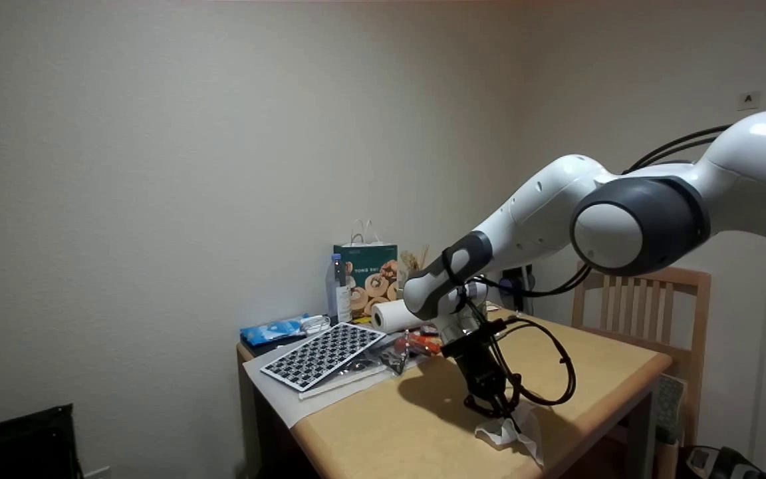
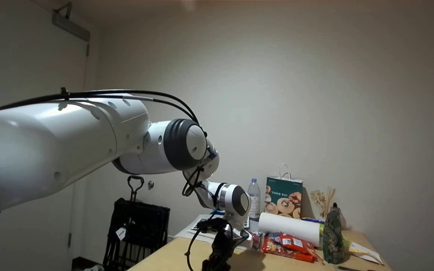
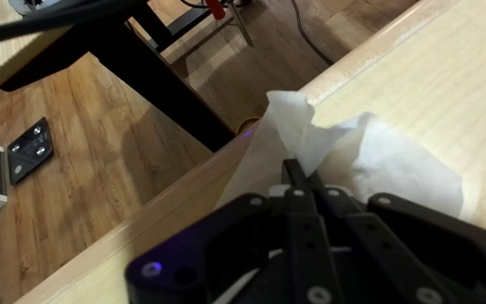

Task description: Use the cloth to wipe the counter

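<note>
The cloth is a thin white sheet, crumpled, on the light wood tabletop (image 1: 370,432). It shows in an exterior view (image 1: 529,429) and in the wrist view (image 3: 403,164). My gripper (image 3: 306,173) points down with its fingertips closed on a pinched fold of the cloth. The cloth spreads out on both sides of the fingers, and part of it lies over the table's edge strip. The gripper also shows in an exterior view (image 1: 512,424), low over the near part of the table. In an exterior view the gripper body (image 2: 219,256) is cut off by the frame; the cloth is out of view there.
The table edge (image 3: 175,190) runs close beside the gripper. At the back stand a paper roll (image 2: 290,227), a bottle (image 1: 338,289), a green bag (image 1: 375,273), red packets (image 2: 288,246) and a dark pouch (image 2: 333,237). A checkered board (image 1: 323,356) and a chair (image 1: 649,299) flank the arm.
</note>
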Motion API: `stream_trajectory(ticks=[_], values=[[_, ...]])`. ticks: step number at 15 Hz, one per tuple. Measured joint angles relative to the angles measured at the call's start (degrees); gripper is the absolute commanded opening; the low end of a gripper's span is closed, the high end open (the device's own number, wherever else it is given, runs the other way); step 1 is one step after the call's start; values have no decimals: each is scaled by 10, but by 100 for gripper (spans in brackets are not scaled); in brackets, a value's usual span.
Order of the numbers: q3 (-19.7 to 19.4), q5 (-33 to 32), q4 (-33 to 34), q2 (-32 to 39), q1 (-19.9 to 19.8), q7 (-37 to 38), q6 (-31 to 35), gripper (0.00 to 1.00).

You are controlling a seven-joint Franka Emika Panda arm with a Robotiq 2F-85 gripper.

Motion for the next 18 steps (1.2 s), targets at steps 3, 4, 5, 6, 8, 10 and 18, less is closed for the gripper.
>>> stream_trajectory(ticks=[3, 4, 5, 6, 8, 10, 18], values=[[0, 0, 0, 0, -2, 0, 0, 0], [3, -1, 2, 1, -1, -4, -2, 0], [9, -3, 7, 5, 3, -7, -9, 0], [17, -8, 17, 11, 10, -11, -20, 0], [35, -23, 46, 31, 33, -18, -50, 0], [47, -36, 81, 53, 63, -25, -82, 1], [50, -51, 130, 82, 93, -33, -115, 0]])
